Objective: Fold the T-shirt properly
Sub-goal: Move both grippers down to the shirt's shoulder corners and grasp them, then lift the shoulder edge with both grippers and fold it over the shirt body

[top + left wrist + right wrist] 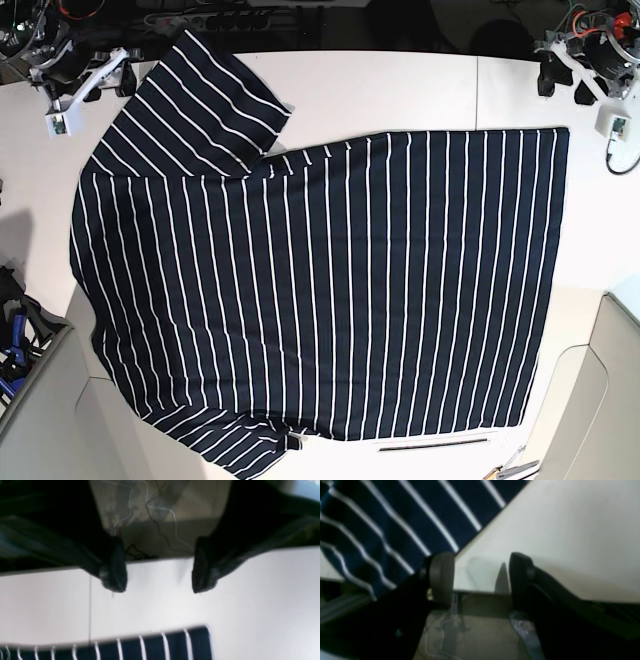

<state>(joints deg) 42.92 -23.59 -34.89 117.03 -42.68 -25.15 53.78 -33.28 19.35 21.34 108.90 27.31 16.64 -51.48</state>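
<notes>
While I hang back at the far corners: nothing grabbed
T-shirt [320, 290]: spread flat on the white table [400, 90], one sleeve up by my right side
Left gripper [159, 580]: fingers wide apart, empty (hem just beside)
Right gripper [480, 577]: spread too, empty

T-shirt [330, 290]: soft matt cloth, thin white stripes. Table [400, 85]: smooth white, slight sheen. Pincer pads [441, 577]: matt dark plastic.

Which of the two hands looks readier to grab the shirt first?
Probably the right hand: open, one finger beside the sleeve edge of the T-shirt. The left hand, also open, has bare table before the cloth.
</notes>
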